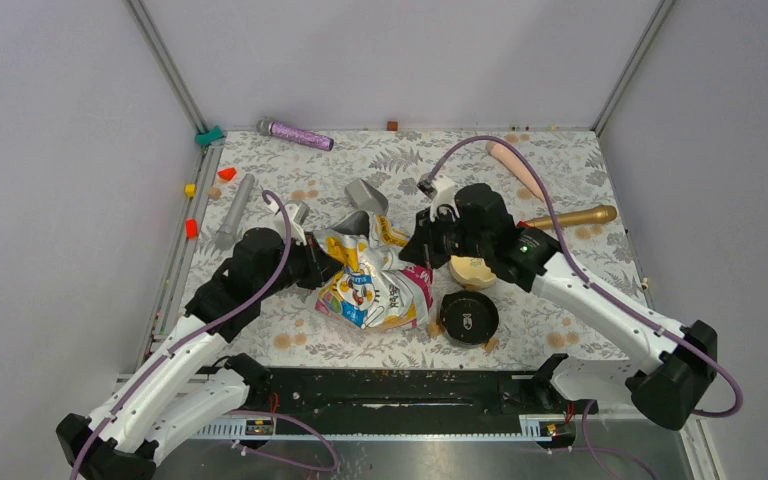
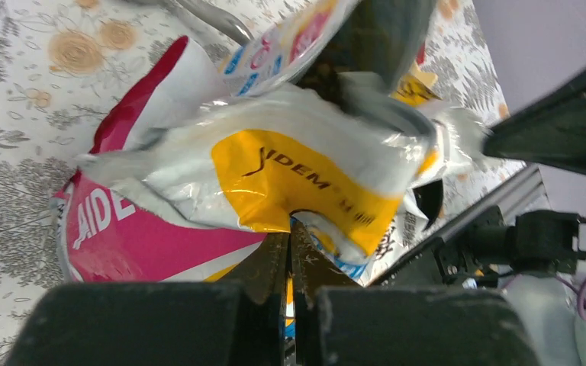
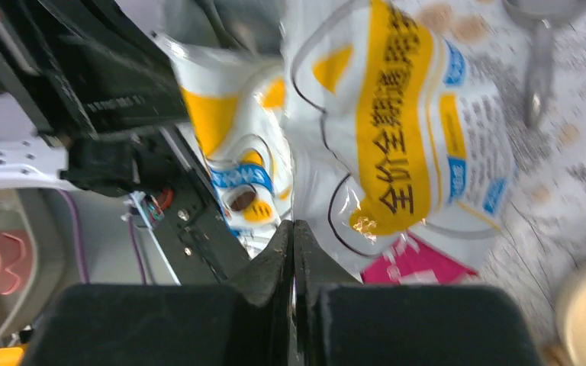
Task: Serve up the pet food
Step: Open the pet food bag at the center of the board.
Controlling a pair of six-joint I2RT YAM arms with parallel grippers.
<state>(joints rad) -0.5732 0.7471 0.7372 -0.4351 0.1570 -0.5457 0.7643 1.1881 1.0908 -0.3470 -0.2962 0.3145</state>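
Note:
The pet food bag (image 1: 375, 285), crumpled white, yellow and pink film, lies mid-table between both arms. My left gripper (image 1: 325, 265) is shut on the bag's left edge; in the left wrist view the fingertips (image 2: 290, 236) pinch yellow and blue film of the bag (image 2: 297, 168). My right gripper (image 1: 415, 245) is shut at the bag's upper right corner; its tips (image 3: 293, 229) meet on the edge of the bag (image 3: 404, 130). No heap of kibble shows. A dark patch (image 2: 324, 76) sits in the bag's mouth; I cannot tell whether it is kibble.
A tan bowl (image 1: 473, 270) and a black round dish (image 1: 468, 317) sit right of the bag. A grey scoop (image 1: 362, 200) lies behind it. Gold (image 1: 570, 217), purple (image 1: 295, 134) and grey (image 1: 235, 210) toy microphones lie around. Small specks dot the front rail (image 1: 400, 373).

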